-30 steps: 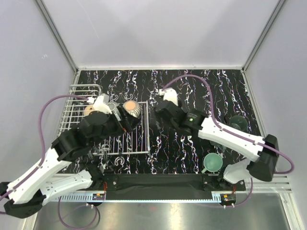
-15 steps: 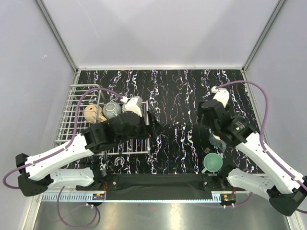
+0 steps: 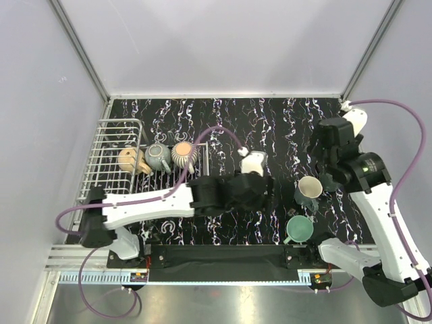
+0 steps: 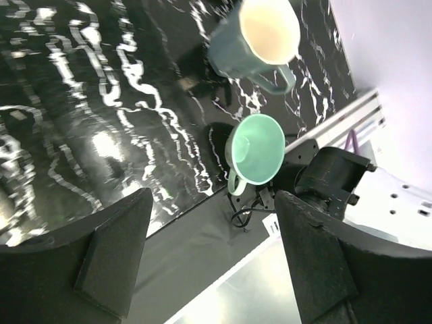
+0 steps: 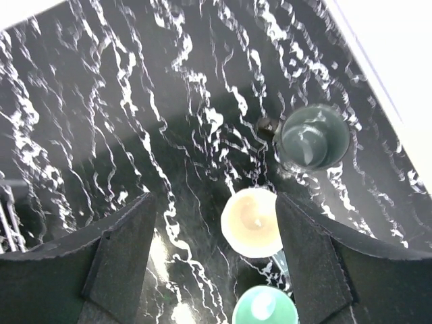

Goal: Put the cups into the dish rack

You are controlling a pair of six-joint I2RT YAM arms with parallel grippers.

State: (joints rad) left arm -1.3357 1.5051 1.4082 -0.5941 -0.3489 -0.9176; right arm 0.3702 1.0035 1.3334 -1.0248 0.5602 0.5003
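Note:
The white wire dish rack (image 3: 108, 145) stands at the left. A peach-tan cup (image 3: 128, 160), a grey-teal cup (image 3: 158, 156) and a ribbed cup (image 3: 183, 153) sit in it. On the table at the right are a grey-teal cup with a pale inside (image 3: 309, 189) (image 4: 260, 34) (image 5: 252, 221), a mint green cup (image 3: 298, 229) (image 4: 260, 148) (image 5: 264, 307) and a dark grey-teal cup (image 5: 314, 137). My left gripper (image 3: 272, 196) (image 4: 212, 196) is open and empty, left of these cups. My right gripper (image 3: 329, 154) (image 5: 214, 197) is open and empty, high above them.
The black marbled table top (image 3: 229, 128) lies between the rack and the loose cups. The arm bases and a black rail (image 3: 216, 255) line the near edge. Grey walls close in the far, left and right sides.
My left arm has swung from the rack to the right across the table. The ribbed cup stays in the rack. My right arm has drawn back to the right, above the loose cups.

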